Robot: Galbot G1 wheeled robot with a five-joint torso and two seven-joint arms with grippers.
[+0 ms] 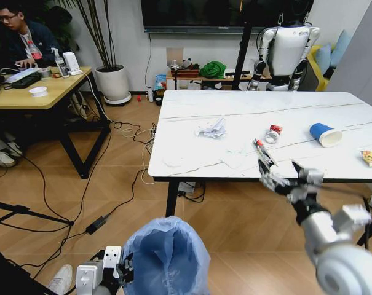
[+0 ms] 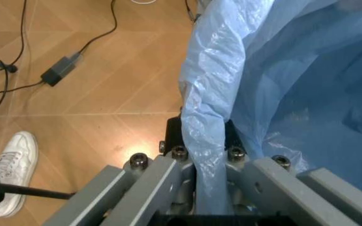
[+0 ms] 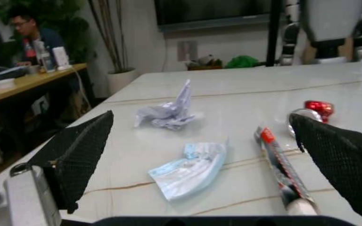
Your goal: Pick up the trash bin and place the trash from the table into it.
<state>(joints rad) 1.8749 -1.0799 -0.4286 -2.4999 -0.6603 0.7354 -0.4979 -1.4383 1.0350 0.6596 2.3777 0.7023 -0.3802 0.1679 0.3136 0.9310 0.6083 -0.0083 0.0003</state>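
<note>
The trash bin [image 1: 167, 258], lined with a crinkled light-blue bag, hangs low in front of me. My left gripper [image 1: 121, 270] is shut on its bagged rim [image 2: 207, 141], and the left wrist view shows the fingers [image 2: 159, 176] clamping the plastic. On the white marble table [image 1: 192, 163] lie a crumpled white paper [image 1: 211, 128], a long black-white-red wrapper [image 1: 264, 153], a crushed red-silver can [image 1: 273, 133], a blue cup [image 1: 324, 134] on its side and a yellow wrapper [image 1: 371, 158]. My right gripper [image 1: 288, 178] is open at the table's front edge, just short of the long wrapper [image 3: 282, 165].
A pale blue mask-like sheet [image 3: 190, 169] lies near the front edge beside the crumpled paper [image 3: 168, 113]. Left of the table stands a yellow wooden desk [image 1: 38, 95]. Cables and a power adapter [image 1: 95, 224] cross the floor. Another white robot [image 1: 287, 52] stands behind the table.
</note>
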